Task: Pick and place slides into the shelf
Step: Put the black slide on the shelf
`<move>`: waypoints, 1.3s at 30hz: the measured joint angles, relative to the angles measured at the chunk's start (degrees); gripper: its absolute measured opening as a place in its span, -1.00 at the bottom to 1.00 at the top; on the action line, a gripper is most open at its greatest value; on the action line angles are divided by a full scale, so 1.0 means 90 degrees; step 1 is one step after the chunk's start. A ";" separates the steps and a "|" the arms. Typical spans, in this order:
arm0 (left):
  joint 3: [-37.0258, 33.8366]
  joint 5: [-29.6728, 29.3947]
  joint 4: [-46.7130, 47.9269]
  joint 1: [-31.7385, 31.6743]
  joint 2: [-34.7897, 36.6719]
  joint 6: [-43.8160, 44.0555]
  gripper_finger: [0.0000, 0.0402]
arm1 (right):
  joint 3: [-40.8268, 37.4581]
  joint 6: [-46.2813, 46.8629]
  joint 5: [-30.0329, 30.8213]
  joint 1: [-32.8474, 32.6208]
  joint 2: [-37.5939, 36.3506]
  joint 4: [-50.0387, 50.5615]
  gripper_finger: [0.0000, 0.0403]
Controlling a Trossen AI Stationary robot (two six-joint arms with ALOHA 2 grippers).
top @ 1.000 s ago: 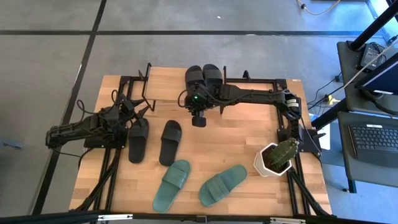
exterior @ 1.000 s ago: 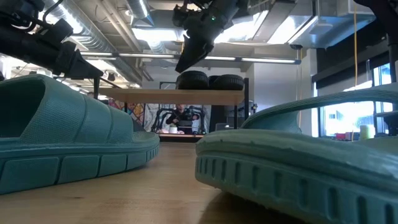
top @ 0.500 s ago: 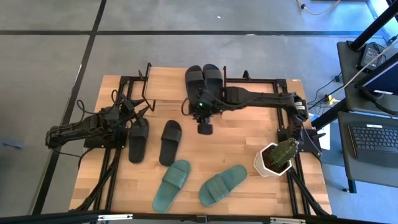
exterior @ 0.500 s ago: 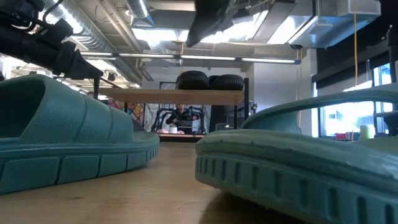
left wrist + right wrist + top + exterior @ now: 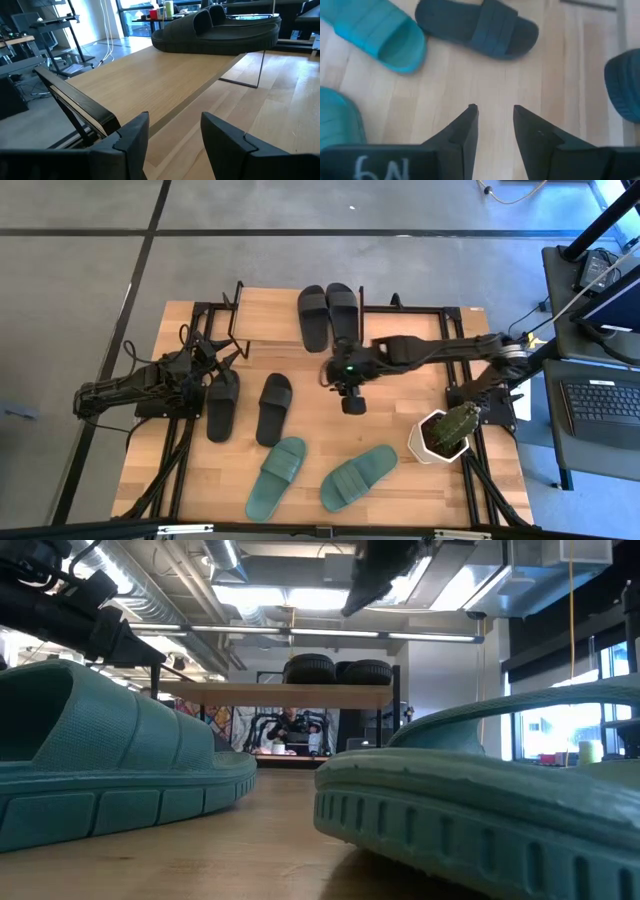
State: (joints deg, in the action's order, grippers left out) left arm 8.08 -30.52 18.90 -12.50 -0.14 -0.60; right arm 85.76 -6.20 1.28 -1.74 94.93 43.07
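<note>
Two black slides (image 5: pixel 312 315) (image 5: pixel 343 310) lie side by side on the shelf (image 5: pixel 270 315) at the table's far side; the low view shows them (image 5: pixel 335 669) on its board (image 5: pixel 275 693). Two more black slides (image 5: pixel 222 402) (image 5: pixel 273 408) and two teal slides (image 5: pixel 277 476) (image 5: pixel 358 476) rest sole-down on the table. My right gripper (image 5: pixel 351 402) hangs open and empty over the table's middle, near the shelf's right end, above bare wood (image 5: pixel 494 107). My left gripper (image 5: pixel 228 358) is open and empty by the shelf's left end (image 5: pixel 175 122).
A potted cactus (image 5: pixel 445 432) stands near the table's right edge. Black arm frames run along the table's left and right sides. Bare wood lies between the shelf and the slides. A monitor desk (image 5: pixel 600 395) stands beyond the right edge.
My right gripper has drawn back from the shelf's black slides, moving toward the near edge and to the right, out over the table's middle, and it has risen in the low view. The slides on the shelf stay where they were.
</note>
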 joint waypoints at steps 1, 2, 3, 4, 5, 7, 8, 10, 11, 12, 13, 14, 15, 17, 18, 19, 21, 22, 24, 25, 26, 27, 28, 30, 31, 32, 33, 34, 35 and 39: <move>0.0001 0.0000 0.0000 0.0000 0.0000 0.0001 -0.14 | -0.0377 0.0002 0.0002 0.0000 -0.0230 -0.0408 -0.38; 0.0000 -0.0001 0.0000 0.0000 0.0000 0.0002 -0.14 | -0.0760 0.0005 0.0002 0.0000 -0.0470 -0.0817 -0.38; 0.0000 0.0000 0.0000 0.0001 0.0000 0.0000 -0.14 | -0.1136 0.0007 0.0002 0.0000 -0.0716 -0.1172 -0.38; -0.0001 0.0000 0.0000 0.0000 0.0000 0.0000 -0.14 | -0.1480 0.0002 0.0001 0.0000 -0.0945 -0.1523 -0.38; -0.0001 0.0000 -0.0002 -0.0002 0.0000 0.0002 -0.14 | -0.1816 -0.0008 0.0002 0.0000 -0.1172 -0.1908 -0.38; 0.0000 -0.0002 -0.0005 -0.0002 0.0000 0.0005 -0.14 | -0.2483 -0.0015 0.0000 0.0000 -0.1568 -0.2537 -0.38; -0.0001 0.0000 -0.0005 -0.0001 0.0000 0.0005 -0.14 | -0.2802 -0.0016 0.0000 0.0000 -0.1750 -0.2782 -0.38; -0.0001 -0.0002 -0.0019 0.0000 -0.0001 0.0007 -0.14 | -0.3405 -0.0036 0.0002 0.0000 -0.2081 -0.3274 -0.38; -0.0001 -0.0002 -0.0032 -0.0002 0.0000 0.0007 -0.14 | -0.3704 -0.0045 0.0007 0.0000 -0.2256 -0.3459 -0.38; -0.0001 0.0000 -0.0034 0.0001 0.0000 0.0012 -0.14 | -0.3991 -0.0065 0.0010 0.0006 -0.2399 -0.3659 -0.38; -0.0001 0.0004 -0.0034 -0.0002 0.0000 0.0056 -0.14 | -0.4276 -0.0116 0.0008 0.0027 -0.2536 -0.3910 -0.38; 0.0001 0.0022 -0.0041 0.0000 0.0000 0.0174 -0.14 | -0.4560 -0.0158 0.0005 0.0063 -0.2674 -0.4097 -0.38; 0.0000 0.0085 -0.0042 -0.0001 -0.0001 0.0348 -0.14 | -0.4842 -0.0173 0.0008 0.0095 -0.2799 -0.4291 -0.38; -0.0001 0.0197 -0.0116 0.0001 -0.0002 0.0553 -0.14 | -0.5368 -0.0180 0.0015 0.0158 -0.3033 -0.4815 -0.38; -0.0001 0.0198 -0.0195 0.0000 -0.0001 0.0556 -0.14 | -0.5629 -0.0182 0.0016 0.0207 -0.3144 -0.5066 -0.38; 0.0002 0.0199 -0.0225 -0.0001 0.0000 0.0562 -0.14 | -0.5861 -0.0182 0.0015 0.0263 -0.3240 -0.5314 -0.38; -0.0001 0.0199 -0.0192 0.0001 -0.0002 0.0568 -0.14 | -0.6261 -0.0082 0.0014 0.0356 -0.3399 -0.5787 -0.38; 0.0001 0.0208 -0.0201 0.0001 -0.0002 0.0562 -0.14 | -0.6427 0.0009 0.0009 0.0416 -0.3489 -0.5950 -0.38; -0.0001 0.0269 -0.0201 0.0001 -0.0001 0.0567 -0.14 | -0.6686 0.0189 0.0016 0.0497 -0.3607 -0.6197 -0.38; -0.0001 0.0389 -0.0208 0.0002 -0.0001 0.0567 -0.14 | -0.6793 0.0297 0.0017 0.0520 -0.3660 -0.6210 -0.38; 0.0000 0.0538 -0.0233 0.0003 0.0000 0.0558 -0.14 | -0.6896 0.0328 0.0017 0.0527 -0.3706 -0.6213 -0.38; -0.0001 0.0735 -0.0273 0.0003 0.0000 0.0554 -0.14 | -0.6978 0.0338 0.0010 0.0527 -0.3742 -0.6246 -0.38; 0.0002 0.0949 -0.0327 0.0003 0.0000 0.0539 -0.14 | -0.7061 0.0338 0.0001 0.0523 -0.3789 -0.6279 -0.38; -0.0001 0.1461 -0.0496 0.0003 -0.0002 0.0412 -0.14 | -0.7224 0.0382 -0.0005 0.0522 -0.3910 -0.6343 -0.38; -0.0001 0.1766 -0.0592 0.0003 0.0000 0.0337 -0.14 | -0.7328 0.0445 -0.0002 0.0525 -0.3990 -0.6432 -0.38; -0.0001 0.2070 -0.0667 0.0007 0.0000 0.0251 -0.14 | -0.7455 0.0483 -0.0002 0.0525 -0.4090 -0.6593 -0.38; -0.0001 0.2369 -0.0753 0.0008 0.0000 0.0184 -0.14 | -0.7596 0.0493 -0.0002 0.0525 -0.4221 -0.6716 -0.38; 0.0002 0.2610 -0.0859 0.0024 -0.0002 0.0146 -0.14 | -0.7747 0.0509 -0.0002 0.0525 -0.4370 -0.6832 -0.38; 0.0001 0.2799 -0.0965 0.0051 0.0000 0.0125 -0.14 | -0.7904 0.0576 -0.0002 0.0525 -0.4533 -0.6957 -0.38; -0.0001 0.3139 -0.1353 0.0300 0.0000 0.0026 -0.14 | -0.8572 0.0940 0.0000 0.0522 -0.5378 -0.7014 -0.38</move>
State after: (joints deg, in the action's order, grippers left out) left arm 8.08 -2.28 6.72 -9.80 -0.14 -0.36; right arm 8.61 2.27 1.28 2.96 46.53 -20.05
